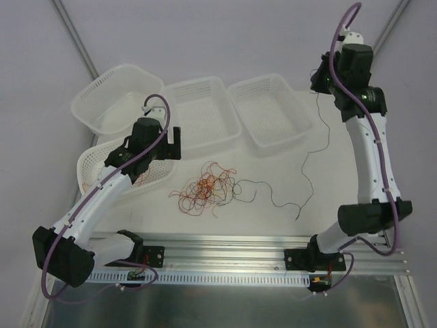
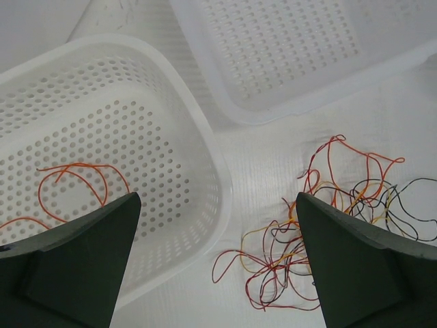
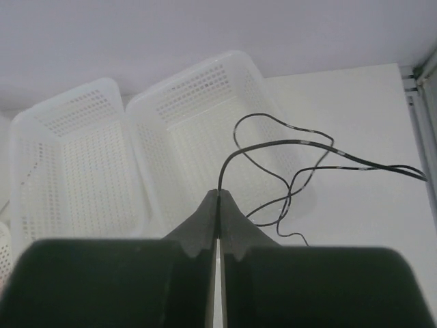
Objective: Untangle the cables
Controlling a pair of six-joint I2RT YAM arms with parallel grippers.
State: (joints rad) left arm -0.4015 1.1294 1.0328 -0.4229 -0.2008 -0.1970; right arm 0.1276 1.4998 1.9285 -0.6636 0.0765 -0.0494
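The cables lie as a tangle of thin red, orange and black wires on the table between the arms; the left wrist view shows the tangle too. One long black cable leads out of the heap to the right and meets another that rises to my right gripper, which is shut on its end. That right gripper hangs high beside the rightmost basket. My left gripper is wide open with nothing between its fingers, over the rim of the near left basket. An orange cable lies inside it.
Three more white perforated baskets stand along the back: a tilted one at the left, a middle one, and the rightmost. The near left basket sits under the left arm. A metal rail runs along the near edge.
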